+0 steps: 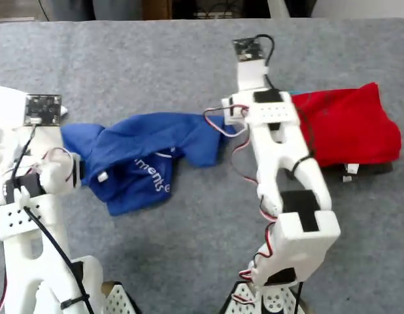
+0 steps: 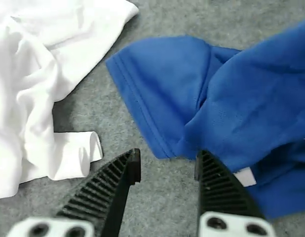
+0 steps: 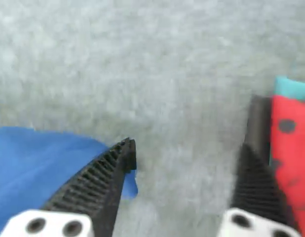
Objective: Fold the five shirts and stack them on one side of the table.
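A crumpled blue shirt lies left of the table's middle. My left gripper hangs open just above the blue shirt's hemmed edge, nothing between its fingers. A white shirt lies bunched beside it, at the table's left edge. My right gripper is open over bare cloth, between the blue shirt's far end and a folded red shirt. The red shirt rests on a dark folded one at the right.
A grey cloth covers the table, with open room along the back and the front middle. A teal edge peeks out by the red shirt. Both arm bases stand at the near edge.
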`<state>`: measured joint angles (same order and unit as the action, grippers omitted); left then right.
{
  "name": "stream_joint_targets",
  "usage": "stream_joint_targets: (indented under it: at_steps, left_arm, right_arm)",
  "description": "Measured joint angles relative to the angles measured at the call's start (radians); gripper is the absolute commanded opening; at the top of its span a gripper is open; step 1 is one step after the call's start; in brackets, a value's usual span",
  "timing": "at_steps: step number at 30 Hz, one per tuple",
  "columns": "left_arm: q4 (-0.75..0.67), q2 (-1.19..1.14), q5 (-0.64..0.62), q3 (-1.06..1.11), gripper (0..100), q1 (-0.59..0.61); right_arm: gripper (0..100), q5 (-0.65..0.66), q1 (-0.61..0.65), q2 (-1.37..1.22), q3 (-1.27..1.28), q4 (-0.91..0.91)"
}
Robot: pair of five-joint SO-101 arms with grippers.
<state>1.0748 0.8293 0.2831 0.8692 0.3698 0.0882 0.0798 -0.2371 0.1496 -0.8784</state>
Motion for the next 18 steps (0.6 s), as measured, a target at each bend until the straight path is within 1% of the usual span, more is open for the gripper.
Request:
stream_joint_targets:
  at_steps: [3,6,8,10,14,16,18]
  left_arm:
    - [0.057,0.0,0.046,0.0,20,-0.052]
    - [0.13,0.0,0.126,0.003,17,-0.107]
    - [0.138,0.0,0.178,0.029,16,-0.117]
    - [0.137,0.0,0.229,0.061,16,-0.126]
    - [0.104,0.0,0.242,0.143,19,-0.146]
    - [0.072,0.0,0.201,0.178,20,-0.152]
    - [0.032,0.0,0.13,0.199,20,-0.152]
  right_arm:
    - [31.0,0.028,0.005,0.038,0.0,-0.114]
    - [19.3,0.072,0.003,0.095,0.0,-0.216]
    - [11.0,0.112,0.002,0.135,0.0,-0.282]
    - [5.1,0.157,0.002,0.172,0.0,-0.344]
    - [5.0,0.189,0.002,0.218,0.0,-0.446]
    - [5.3,0.189,0.002,0.226,0.0,-0.485]
    - [5.3,0.189,0.002,0.226,0.0,-0.5]
